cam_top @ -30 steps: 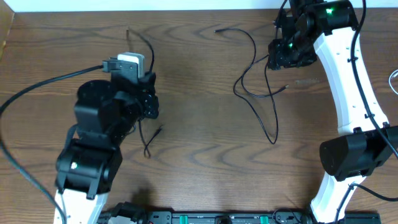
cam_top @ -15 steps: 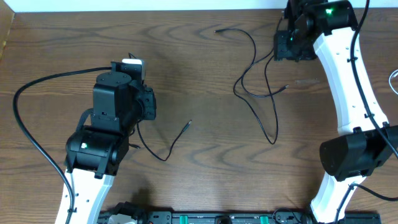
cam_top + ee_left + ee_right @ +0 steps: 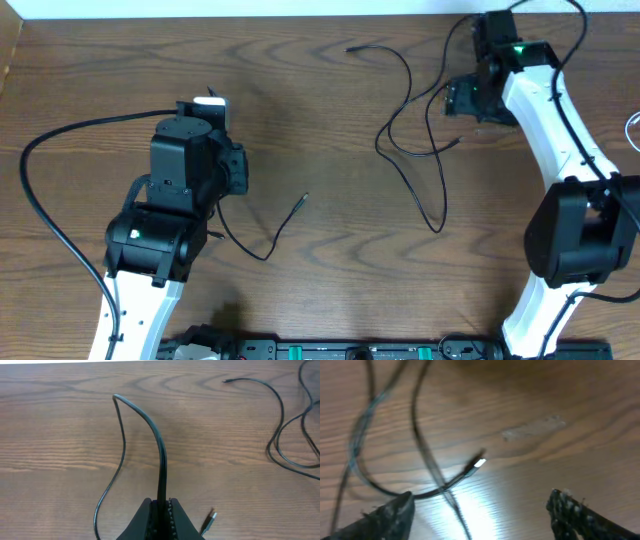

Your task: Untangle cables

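Black cord [image 3: 161,460], seemingly rubbery, arches over woodgrain table [image 3: 60,435].

A brown wood-grain table [image 3: 330,290] carries a pale scuff [image 3: 534,428]; a black rail [image 3: 340,351] with green marks lines its near edge.

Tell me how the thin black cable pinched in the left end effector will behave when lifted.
Probably floppy but slightly springy: the thin black cable arches out of the shut left end effector, then droops back to the wooden table. Likely light; its loose length should trail along. It looks smooth, so it could slip through the grip.
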Tool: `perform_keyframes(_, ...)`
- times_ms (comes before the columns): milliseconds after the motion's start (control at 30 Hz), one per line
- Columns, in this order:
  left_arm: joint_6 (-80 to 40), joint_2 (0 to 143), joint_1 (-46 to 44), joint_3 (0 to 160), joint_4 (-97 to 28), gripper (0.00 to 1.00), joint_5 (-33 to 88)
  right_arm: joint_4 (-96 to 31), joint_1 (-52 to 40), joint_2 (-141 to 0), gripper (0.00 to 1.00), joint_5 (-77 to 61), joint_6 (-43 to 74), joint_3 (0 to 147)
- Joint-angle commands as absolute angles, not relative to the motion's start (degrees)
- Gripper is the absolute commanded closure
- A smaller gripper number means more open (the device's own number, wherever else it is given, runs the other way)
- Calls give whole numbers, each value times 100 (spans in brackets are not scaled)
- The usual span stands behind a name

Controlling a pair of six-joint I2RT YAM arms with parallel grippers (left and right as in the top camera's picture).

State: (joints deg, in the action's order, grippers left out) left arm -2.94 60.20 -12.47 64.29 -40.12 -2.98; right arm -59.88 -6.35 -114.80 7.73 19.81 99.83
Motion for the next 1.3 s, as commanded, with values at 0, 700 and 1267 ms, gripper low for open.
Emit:
perform_keyframes(0, -259, 5970, -1216, 6473, -4056, 92, -445, -5837, -329, -11452, 11, 832, 2080, 9612)
perform_keyframes(700, -259, 5970, -1219, 6473, -4309, 92, -620, -4187, -521, -11452, 1, -554, 991, 8460)
perform_keyframes(1267, -259, 6259, -1225, 6473, -4324, 45, 432, -2672, -1361, -12261, 1, -725, 1347, 8458)
